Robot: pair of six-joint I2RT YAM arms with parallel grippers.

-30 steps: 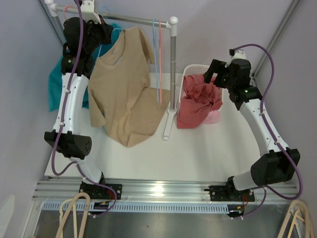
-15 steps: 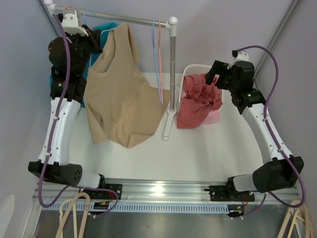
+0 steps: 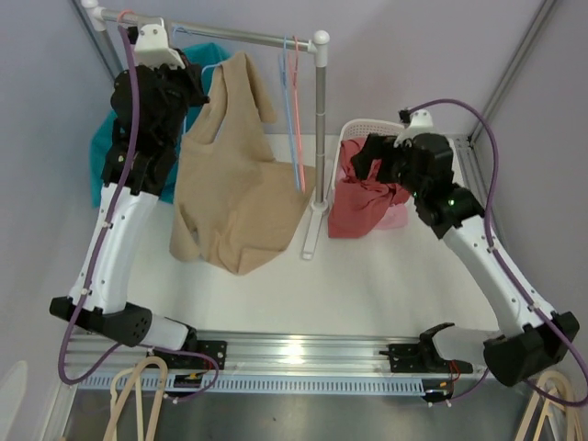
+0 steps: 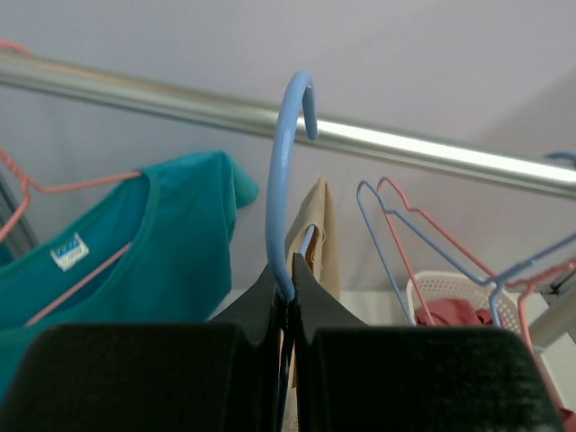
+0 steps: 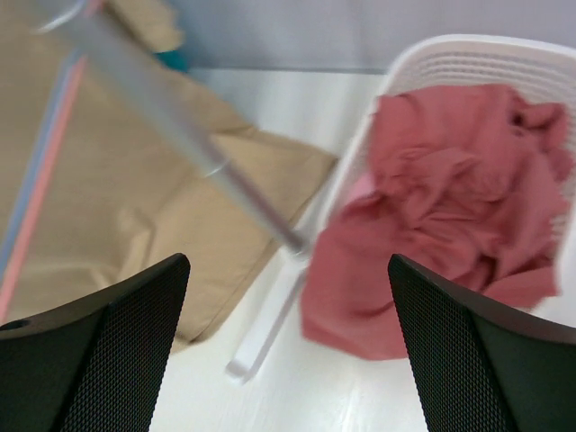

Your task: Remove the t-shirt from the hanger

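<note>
— What does the left gripper (image 4: 288, 301) have?

— Its jaws are pinched tight on the neck of the blue hanger (image 4: 281, 180), just under the hook. The hook's tip rises in front of the rail (image 4: 432, 148); whether it touches the rail cannot be told.

— And the tan t-shirt (image 3: 234, 175)?

— It is on that hanger, bunched narrow at the top beside the left gripper (image 3: 188, 87). It hangs down from there, and its lower part lies spread on the counter (image 3: 386, 276), reaching the foot of the upright post (image 3: 321, 119).

— What is near it on the rail?

— A teal shirt (image 4: 171, 243) on a pink hanger hangs to one side, and empty hangers (image 4: 405, 234), blue and pink, to the other.

— The right gripper (image 5: 288, 265)?

— Its fingers are spread wide with nothing between them. It hovers beside the post, at the edge of the white basket (image 5: 468, 45), which holds a red garment (image 5: 468, 180) that spills over the rim onto the counter.
</note>
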